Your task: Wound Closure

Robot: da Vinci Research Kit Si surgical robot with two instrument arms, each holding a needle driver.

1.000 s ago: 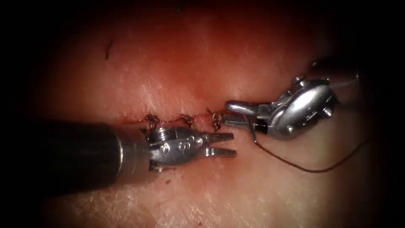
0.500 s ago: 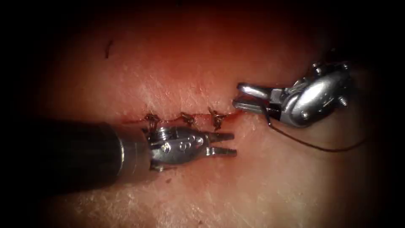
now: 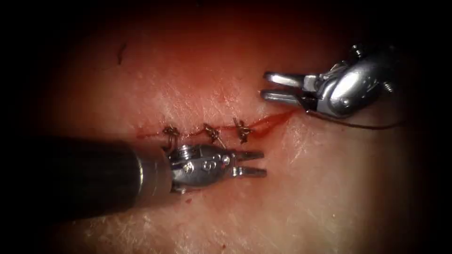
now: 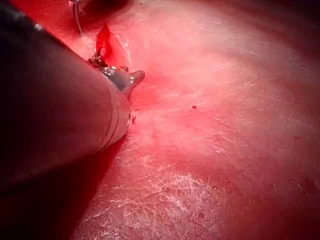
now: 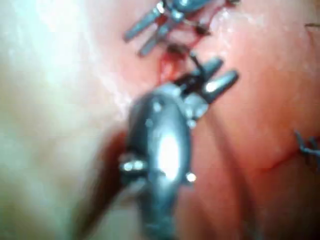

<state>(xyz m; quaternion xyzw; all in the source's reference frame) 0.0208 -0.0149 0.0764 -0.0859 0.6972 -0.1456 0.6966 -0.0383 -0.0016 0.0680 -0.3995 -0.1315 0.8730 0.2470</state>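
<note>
A surgical practice bench in a lab: pale, fatty tissue [image 3: 292, 197] carries a short cut [image 3: 202, 130] only partly closed by three knotted stitches [image 3: 212, 133], just beside the left tool [image 3: 252, 163], with the right tool [image 3: 273, 86] of polished steel beyond it.

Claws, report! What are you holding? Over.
Left claw open, empty. Right claw open; thread trails from its base. Three stitches on cut. Needle: can't tell.
</note>
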